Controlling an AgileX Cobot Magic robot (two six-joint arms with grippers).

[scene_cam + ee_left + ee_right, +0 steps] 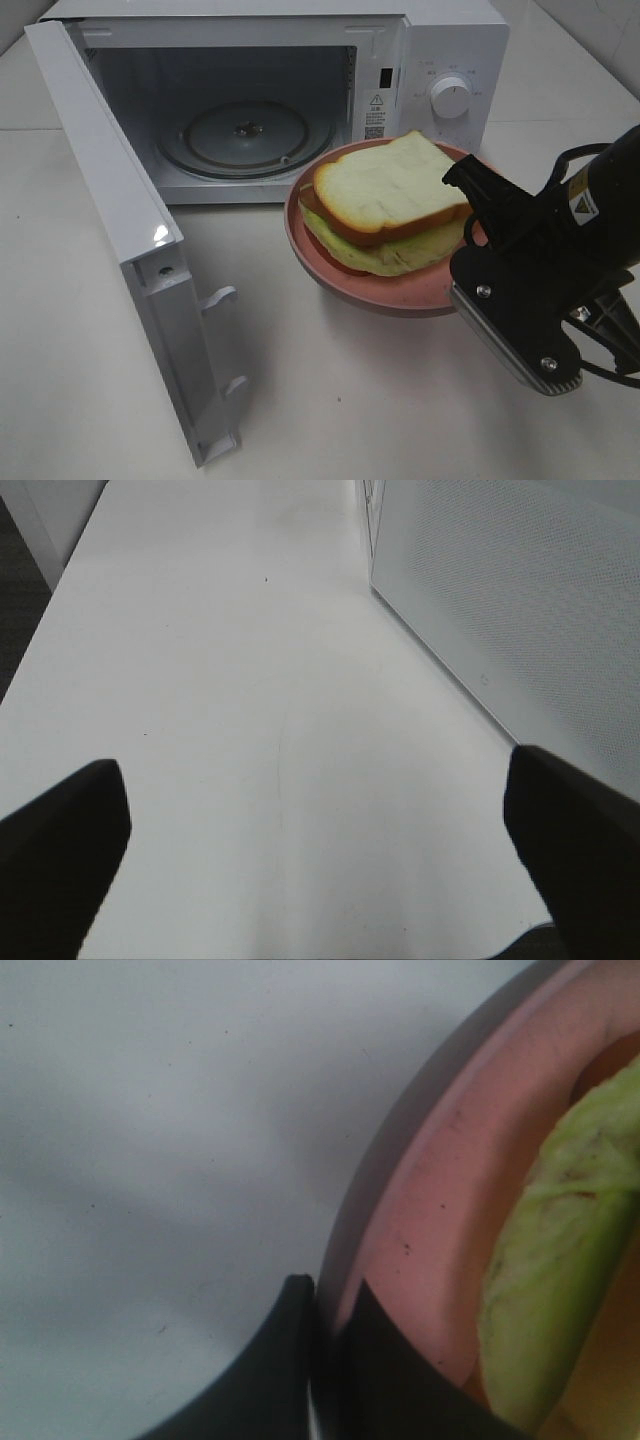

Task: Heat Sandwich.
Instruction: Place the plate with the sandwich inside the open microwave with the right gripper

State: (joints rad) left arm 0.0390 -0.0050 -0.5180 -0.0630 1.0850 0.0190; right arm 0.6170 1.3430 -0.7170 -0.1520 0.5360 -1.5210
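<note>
Currently your sandwich [385,200], pale spongy bread over crinkled green lettuce, is sitting on the round pink plate [400,295] before the open microwave [440,60]. Your right gripper [328,1295] is pinching the plate's smooth rim, and your left gripper [315,820] is hanging spread wide over the matte white table [250,680].

plate [400,296] rim: partly behind right arm [560,250] | dial labels [428,68]: too small | sandwich [560,1260] (right wrist view): blurred, cropped

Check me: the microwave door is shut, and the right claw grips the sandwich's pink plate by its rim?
No: the exterior high view shows the microwave door wide open. The right claw does grip the pink plate under the sandwich by its rim.
</note>
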